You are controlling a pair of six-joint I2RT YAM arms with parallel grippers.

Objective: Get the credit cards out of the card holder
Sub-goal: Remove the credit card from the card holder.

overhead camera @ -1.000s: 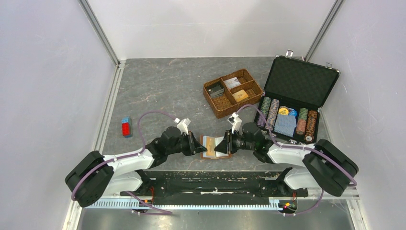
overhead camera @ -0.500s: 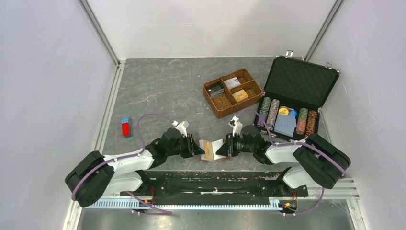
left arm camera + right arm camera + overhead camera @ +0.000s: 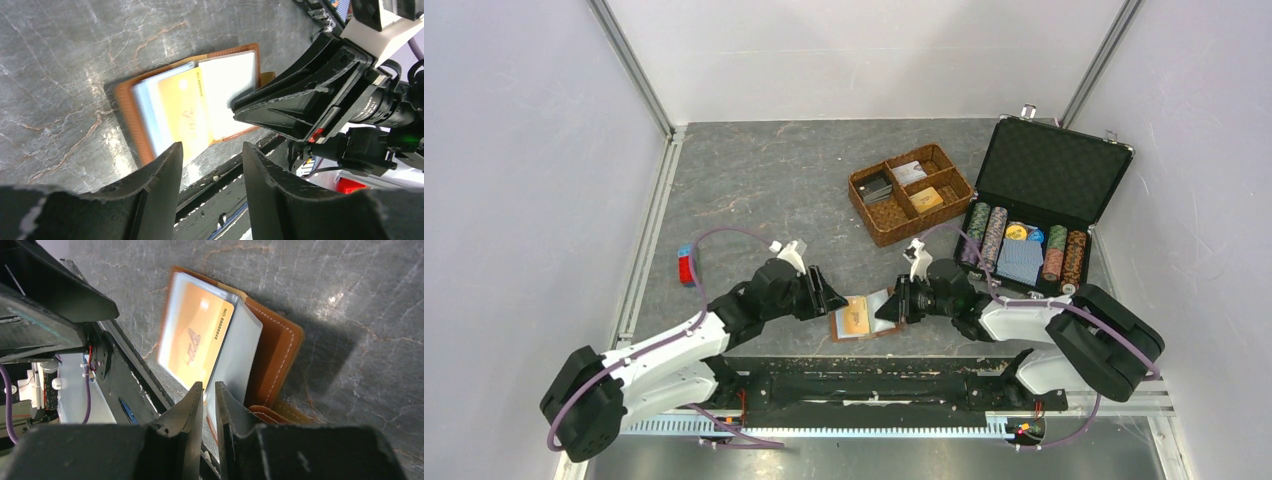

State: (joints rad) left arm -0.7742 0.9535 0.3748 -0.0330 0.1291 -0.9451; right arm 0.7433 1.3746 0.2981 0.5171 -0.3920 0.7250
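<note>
The tan leather card holder (image 3: 839, 327) lies open near the table's front edge, its clear sleeves fanned out. A golden-orange credit card (image 3: 857, 318) shows inside one sleeve, also clear in the left wrist view (image 3: 185, 110) and the right wrist view (image 3: 197, 342). My left gripper (image 3: 829, 297) hangs open just left of the card holder (image 3: 127, 107), with nothing between its fingers (image 3: 212, 147). My right gripper (image 3: 892, 303) is at the holder's right side (image 3: 275, 355). Its jaws (image 3: 209, 385) are pinched on the edge of a pale clear sleeve (image 3: 235, 350), lifting it.
A woven brown compartment basket (image 3: 911, 193) stands behind. A black hard case (image 3: 1034, 170) stands open at the right, with poker chips and a blue-patterned deck (image 3: 1020, 262) inside. A red and blue block (image 3: 687, 266) lies at the left. The arms' black base rail (image 3: 874, 378) runs right in front.
My left gripper has opened, let go of the holder and drawn back to the left. The golden card now shows face up. The right gripper has narrowed on the sleeve.
</note>
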